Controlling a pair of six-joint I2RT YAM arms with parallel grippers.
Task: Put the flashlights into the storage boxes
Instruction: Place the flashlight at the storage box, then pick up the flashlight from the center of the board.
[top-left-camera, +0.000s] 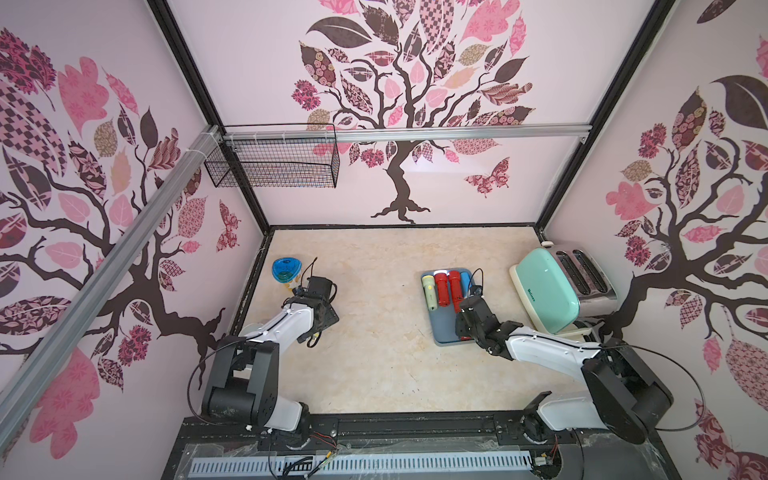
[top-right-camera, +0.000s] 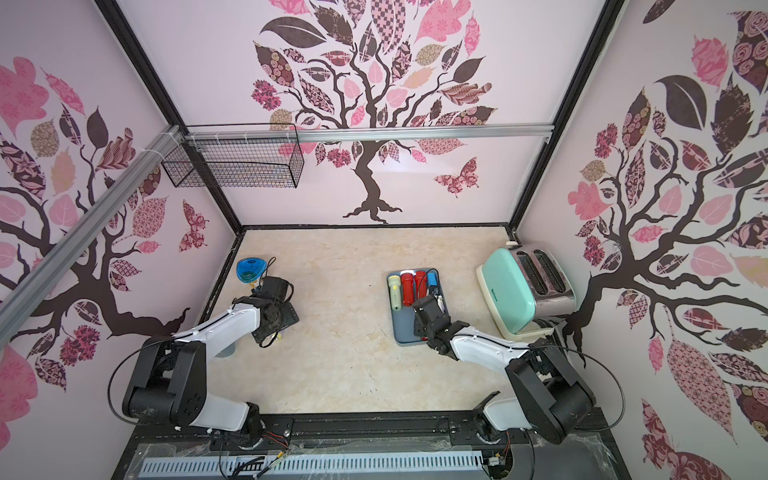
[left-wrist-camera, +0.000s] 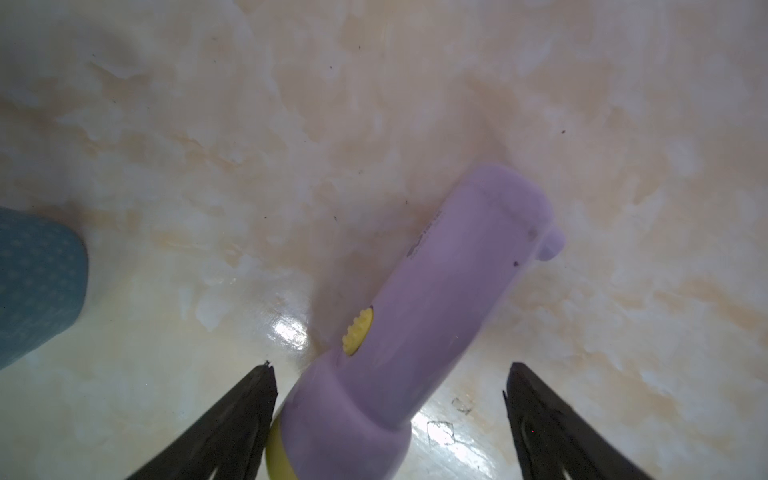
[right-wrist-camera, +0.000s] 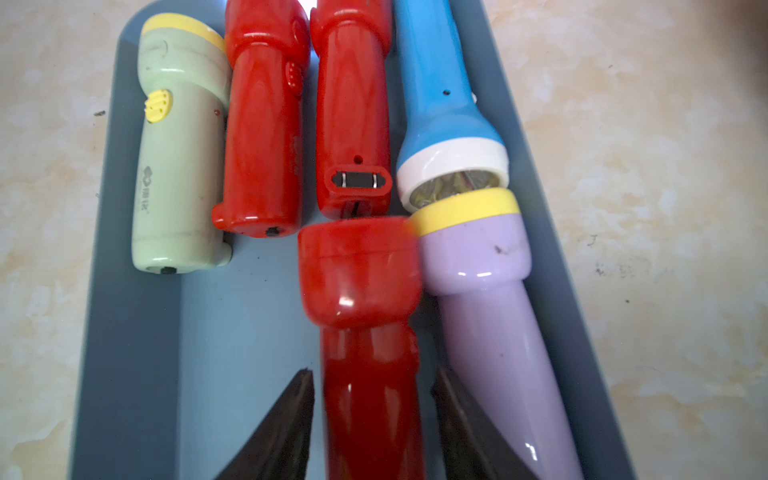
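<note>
Nearest the robot, on the counter (top-left-camera: 374, 365) well to the left of the tray (top-left-camera: 441, 332), the left gripper (left-wrist-camera: 390, 368) hangs low with its jaws spread wide and nothing held. Between them lies the one lilac flashlight (left-wrist-camera: 436, 299) that is outside the tray. Its yellow-rimmed head is the end closest to the gripper. The head is touching or nearly touching one finger (left-wrist-camera: 249, 415), I cannot tell which, and bare counter shows between its body and the opposite finger. Its long axis runs away from the gripper at a slant across the gap, not straight down the middle. I judge the pick turns on that slant: the jaws should close across the body behind the head, and a small turn of the wrist would square them to it. The left arm is plainly the nearer one, since the right is over the tray. There the right gripper (right-wrist-camera: 372, 370) straddles a red flashlight (right-wrist-camera: 361, 282) lying in the tray's near half. Its jaws are parted only a little, with a thin gap on each side, so the flashlight does not seem clamped. Just beside it lies a second lilac flashlight (right-wrist-camera: 490, 316). In the tray's far half the pale green flashlight (right-wrist-camera: 178, 166), two more red flashlights (right-wrist-camera: 262, 137) and the blue-and-white flashlight (right-wrist-camera: 440, 83) lie side by side.
</note>
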